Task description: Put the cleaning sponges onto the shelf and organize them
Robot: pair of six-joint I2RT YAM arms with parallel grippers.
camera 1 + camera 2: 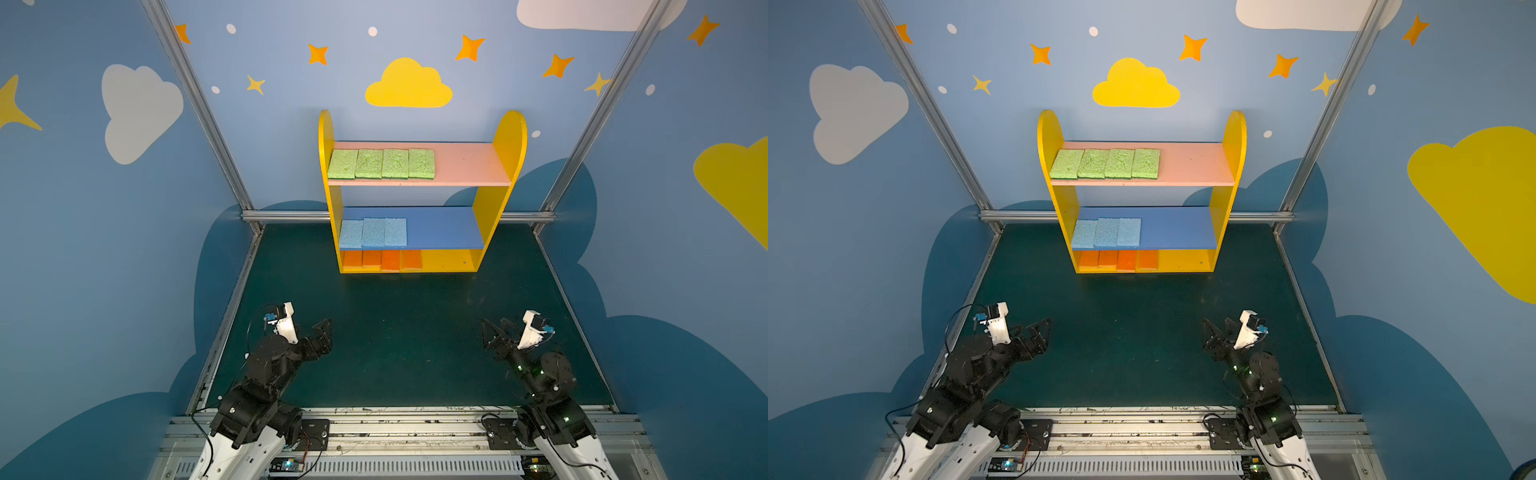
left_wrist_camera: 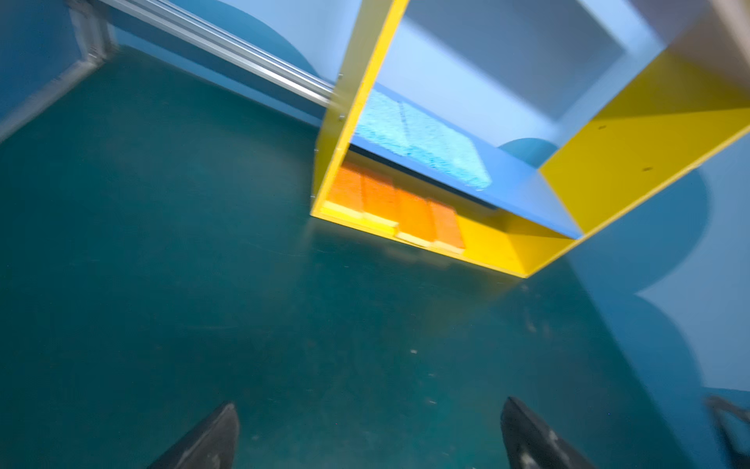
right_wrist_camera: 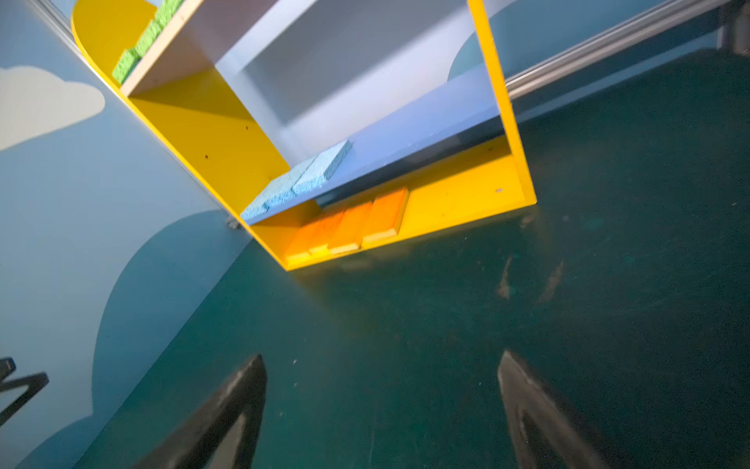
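Two sets of fingers sit nearest, well apart over the dark bench. The left fingers and the right fingers each stand spread wide with nothing between them, which the wrist views show more plainly than the top views. Farther back, at the bench's far edge, stands the shelf. Four orange sponges lie side by side at the left of its yellow base; only the wrist views reveal their yellow layer along the front edges. Above, three blue sponges line the left of the blue board. Highest, four green sponges fill the left of the pink board. Both top views show their faces, the right wrist view just their edge.
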